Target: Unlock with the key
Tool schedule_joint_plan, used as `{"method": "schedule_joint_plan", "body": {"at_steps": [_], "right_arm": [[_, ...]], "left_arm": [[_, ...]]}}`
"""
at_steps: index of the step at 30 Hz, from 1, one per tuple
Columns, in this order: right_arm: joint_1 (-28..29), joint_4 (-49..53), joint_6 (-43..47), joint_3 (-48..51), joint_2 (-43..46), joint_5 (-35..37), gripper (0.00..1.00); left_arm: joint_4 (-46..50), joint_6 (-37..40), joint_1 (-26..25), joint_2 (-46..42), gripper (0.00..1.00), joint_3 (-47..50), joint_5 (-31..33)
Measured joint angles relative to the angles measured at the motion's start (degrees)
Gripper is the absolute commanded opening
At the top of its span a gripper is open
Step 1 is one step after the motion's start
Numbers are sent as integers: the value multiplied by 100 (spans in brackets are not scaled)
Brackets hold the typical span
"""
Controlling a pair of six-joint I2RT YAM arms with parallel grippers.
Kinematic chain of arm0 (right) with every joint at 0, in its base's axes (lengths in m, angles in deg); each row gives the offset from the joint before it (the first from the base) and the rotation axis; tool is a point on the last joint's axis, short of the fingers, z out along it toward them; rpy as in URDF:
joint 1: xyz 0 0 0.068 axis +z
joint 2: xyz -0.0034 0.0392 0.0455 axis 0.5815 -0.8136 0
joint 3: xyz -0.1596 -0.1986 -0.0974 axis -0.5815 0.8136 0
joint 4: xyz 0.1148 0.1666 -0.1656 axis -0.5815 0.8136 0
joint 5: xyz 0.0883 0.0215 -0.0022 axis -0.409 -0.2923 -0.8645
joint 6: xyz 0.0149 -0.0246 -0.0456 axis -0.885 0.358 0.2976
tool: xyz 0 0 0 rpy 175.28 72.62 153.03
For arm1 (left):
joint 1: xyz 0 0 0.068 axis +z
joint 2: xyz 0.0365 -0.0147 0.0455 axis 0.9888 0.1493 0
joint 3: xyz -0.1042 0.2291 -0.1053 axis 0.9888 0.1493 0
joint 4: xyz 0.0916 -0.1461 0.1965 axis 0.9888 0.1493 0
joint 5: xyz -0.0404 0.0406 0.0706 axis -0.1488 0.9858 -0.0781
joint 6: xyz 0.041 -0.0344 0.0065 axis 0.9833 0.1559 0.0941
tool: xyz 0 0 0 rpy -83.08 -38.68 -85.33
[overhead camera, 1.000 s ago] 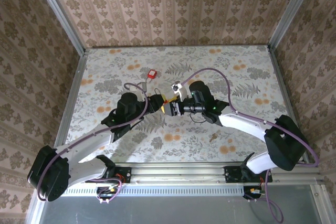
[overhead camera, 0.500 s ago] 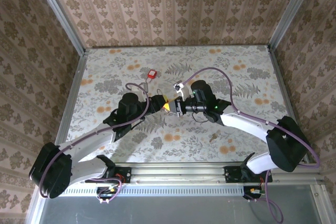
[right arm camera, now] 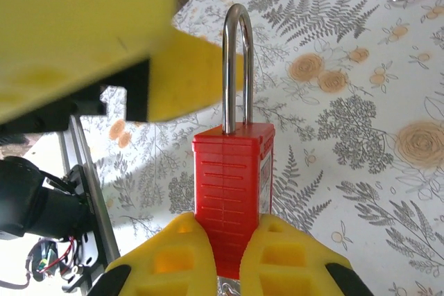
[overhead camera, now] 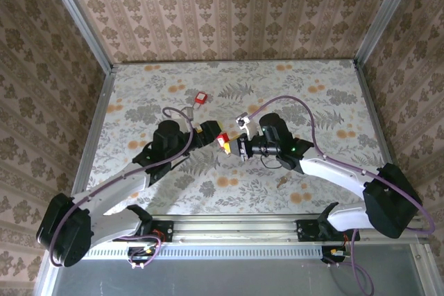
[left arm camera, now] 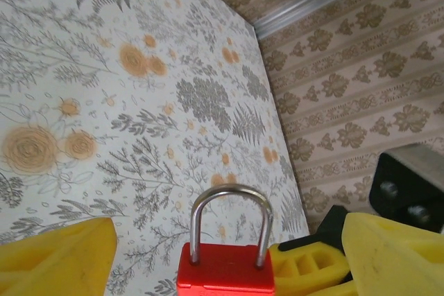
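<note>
Left jaws newly released, right jaws clenched on red padlock [right arm camera: 232,192]

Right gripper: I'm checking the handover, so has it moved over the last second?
Yes. The right gripper, shut on the red padlock, has drawn back to the right, farther from the spare padlock lying on the table.

The tiny dark key [overhead camera: 281,182] lies flat on the table [overhead camera: 333,102], apart from the red padlock [right arm camera: 234,192], its shackle closed.
</note>
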Motion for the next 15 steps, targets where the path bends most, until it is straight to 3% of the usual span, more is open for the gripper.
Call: {"method": "schedule_joint_plan", "body": {"at_steps": [4, 9, 15], "right_arm": [[-48, -4, 0, 17, 0, 4, 0], [-114, -2, -4, 17, 4, -4, 0], [-136, -17, -28, 17, 4, -85, 0]], "left_arm": [[280, 92, 131, -223, 77, -35, 15], [326, 262, 212, -317, 57, 13, -109], [63, 326, 271, -184, 50, 348, -297]]}}
